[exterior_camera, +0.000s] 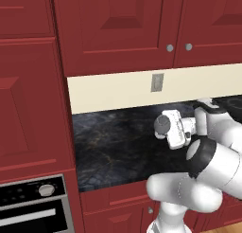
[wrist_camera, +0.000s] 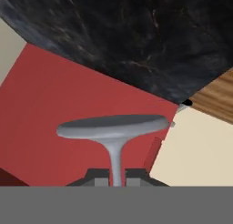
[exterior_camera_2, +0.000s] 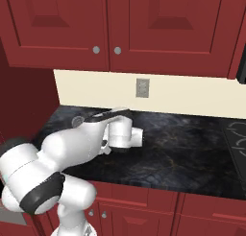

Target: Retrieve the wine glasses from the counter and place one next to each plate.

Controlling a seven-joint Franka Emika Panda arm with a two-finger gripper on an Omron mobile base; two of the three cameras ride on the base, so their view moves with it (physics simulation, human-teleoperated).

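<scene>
We see the long black marble-look counter (exterior_camera: 113,147) running under the dark red wall cabinets (exterior_camera: 118,28), with the cream backsplash (exterior_camera: 113,92) behind it. The grey wall outlet (exterior_camera: 157,82) sits on that backsplash, and the oven (exterior_camera: 33,206) stands left of the counter.

In the hand view, the grey stemmed wine glass (wrist_camera: 113,132) sits between the gripper (wrist_camera: 116,178) fingertips, with the counter beyond it.

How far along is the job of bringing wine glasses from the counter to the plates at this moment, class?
Early stage. Done: the end effector has closed on the stem of one wine glass, its round foot facing the hand camera. In hand: that glass is held above the black counter, by the cream backsplash. Left: carrying it to a plate and setting it beside it, then the other glasses. No plate is in sight here.
</scene>
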